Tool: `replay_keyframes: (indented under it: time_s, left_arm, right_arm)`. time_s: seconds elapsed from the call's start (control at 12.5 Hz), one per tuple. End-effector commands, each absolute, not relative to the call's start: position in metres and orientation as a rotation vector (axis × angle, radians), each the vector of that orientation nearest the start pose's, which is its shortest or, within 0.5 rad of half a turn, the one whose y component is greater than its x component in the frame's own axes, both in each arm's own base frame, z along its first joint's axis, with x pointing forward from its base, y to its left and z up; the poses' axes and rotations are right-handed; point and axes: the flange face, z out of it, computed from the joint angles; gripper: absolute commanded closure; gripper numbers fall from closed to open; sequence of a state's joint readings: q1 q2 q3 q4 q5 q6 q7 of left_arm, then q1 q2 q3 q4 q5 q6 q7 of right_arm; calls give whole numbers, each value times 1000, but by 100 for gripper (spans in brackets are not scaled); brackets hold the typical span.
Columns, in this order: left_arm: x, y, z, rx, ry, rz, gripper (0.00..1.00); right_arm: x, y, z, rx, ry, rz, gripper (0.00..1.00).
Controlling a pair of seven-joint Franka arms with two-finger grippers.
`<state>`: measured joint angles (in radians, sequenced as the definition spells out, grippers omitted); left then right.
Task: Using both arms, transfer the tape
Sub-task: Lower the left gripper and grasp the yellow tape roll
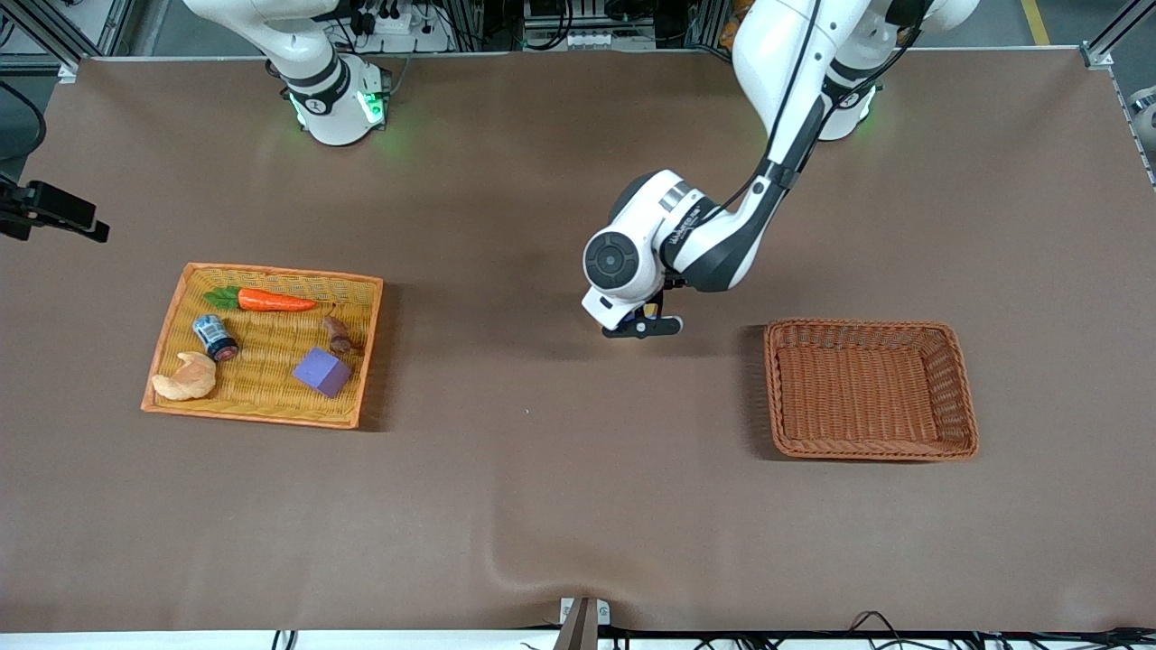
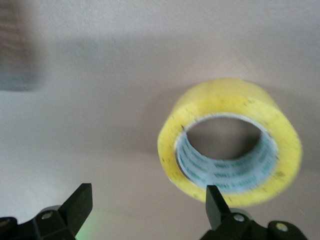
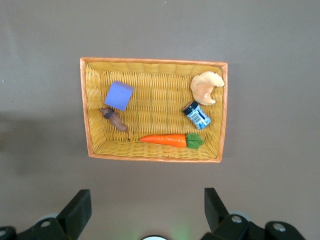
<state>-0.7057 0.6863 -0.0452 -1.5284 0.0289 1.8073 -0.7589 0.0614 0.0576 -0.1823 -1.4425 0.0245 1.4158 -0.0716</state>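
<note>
Tape [image 2: 230, 150] under open left gripper [image 2: 145, 205], hidden in front view.

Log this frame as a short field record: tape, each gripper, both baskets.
tape: yellow roll lying on the table, under the left arm's hand, not held
left gripper: open, low over the table beside the tape
right gripper: open, waiting high over the yellow basket
yellow basket: holds carrot, can, croissant, purple block, small brown item
brown basket: nothing in it, toward the left arm's end
</note>
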Motion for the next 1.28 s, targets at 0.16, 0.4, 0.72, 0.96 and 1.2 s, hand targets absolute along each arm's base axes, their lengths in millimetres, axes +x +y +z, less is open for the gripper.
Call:
replay_keyframes:
  time_s: [0.16, 0.4, 0.72, 0.96, 1.2]
  left_arm:
    - [496, -451, 209, -2868, -19, 334, 0]
    - [499, -455, 208, -2892, -63, 296, 0]
    - [483, -468, 174, -2875, -80, 294, 0]
    - [487, -465, 172, -2878, -88, 289, 99]
    - [491, -464, 177, -2886, -93, 269, 100]
  right_arm:
    - [554, -67, 649, -3139, 57, 105, 0]
    - [553, -70, 651, -3138, 49, 100, 0]
    - [553, -61, 649, -3174, 24, 129, 0]
    - [548, -66, 646, -3172, -31, 187, 0]
    - [547, -74, 646, -3169, -77, 192, 0]
